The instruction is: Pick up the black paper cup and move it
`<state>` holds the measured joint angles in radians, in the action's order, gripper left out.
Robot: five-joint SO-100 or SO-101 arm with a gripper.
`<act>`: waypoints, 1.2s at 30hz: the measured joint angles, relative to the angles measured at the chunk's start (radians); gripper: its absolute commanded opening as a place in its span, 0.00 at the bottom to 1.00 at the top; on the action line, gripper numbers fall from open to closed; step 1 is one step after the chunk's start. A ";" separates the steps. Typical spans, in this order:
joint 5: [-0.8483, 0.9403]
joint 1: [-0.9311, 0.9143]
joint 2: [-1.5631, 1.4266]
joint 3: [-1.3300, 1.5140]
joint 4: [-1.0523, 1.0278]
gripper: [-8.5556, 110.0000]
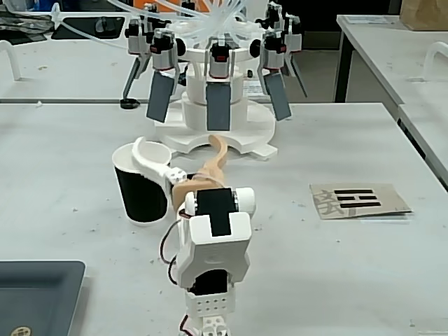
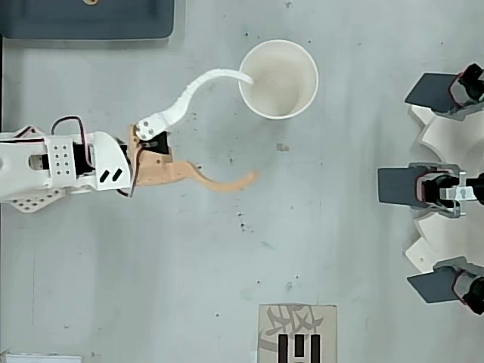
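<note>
The black paper cup [image 1: 140, 197] stands upright on the table, and the overhead view shows its white inside [image 2: 281, 83]. My gripper [image 2: 252, 127] is open wide just beside it. The tip of the white finger [image 2: 198, 83] lies over the cup's rim on the side facing the arm. The tan finger [image 2: 219, 181] points past the cup over bare table. In the fixed view the gripper [image 1: 176, 140] sits to the right of the cup, with the white finger [image 1: 155, 161] crossing the rim. Nothing is held.
A white round rig with several grey paddles [image 1: 218, 105] stands behind the cup, at the right edge in the overhead view [image 2: 442, 185]. A dark grey tray [image 1: 35, 294] sits near the arm's base. A card with black marks [image 1: 358, 200] lies on the table.
</note>
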<state>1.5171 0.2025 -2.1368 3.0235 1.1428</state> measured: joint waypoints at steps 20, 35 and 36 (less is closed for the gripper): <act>0.000 0.101 0.114 0.081 0.195 0.44; -0.005 0.101 0.379 -0.051 0.207 0.45; -0.005 0.101 0.399 -0.067 0.207 0.45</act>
<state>1.5125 0.3037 -1.7380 2.9560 1.3499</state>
